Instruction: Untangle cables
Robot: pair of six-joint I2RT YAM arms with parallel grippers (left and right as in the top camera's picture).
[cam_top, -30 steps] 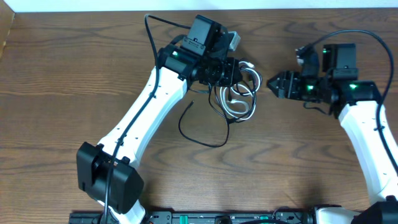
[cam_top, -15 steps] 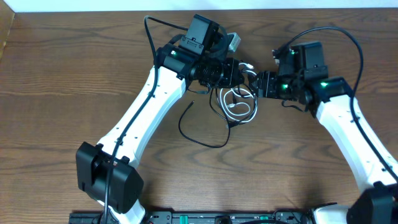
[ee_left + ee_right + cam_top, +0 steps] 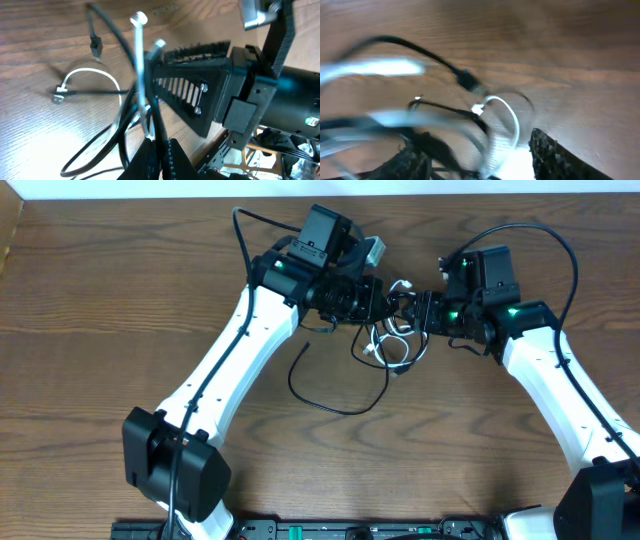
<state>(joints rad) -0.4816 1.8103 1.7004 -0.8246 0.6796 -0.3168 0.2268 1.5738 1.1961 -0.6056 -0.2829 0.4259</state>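
Two arms meet over one knot of cables (image 3: 393, 330) near the far edge of the table (image 3: 120, 260). Furthest left, a loose black cable (image 3: 325, 402) loops over the wood below the left arm and runs up into the knot. The left gripper (image 3: 377, 300) is pressed together on the cables; its wrist view shows black and white strands pinched between its fingers and lifted off the wood. A white cable (image 3: 398, 352) droops in loops just below and to the right of that pinch; its plug end hangs above the wood. The right gripper (image 3: 419, 313) sits just beside the cables on their right, jaws spread; strands cross the gap between them, though its own view is too blurred to tell whether a finger touches any.

The cables lie between the two grippers, their strands running roughly from one to the other. The right gripper is the free one and nearest the white loops, so the coming move is probably for it to close on one strand and draw rightward, away from the left pinch.
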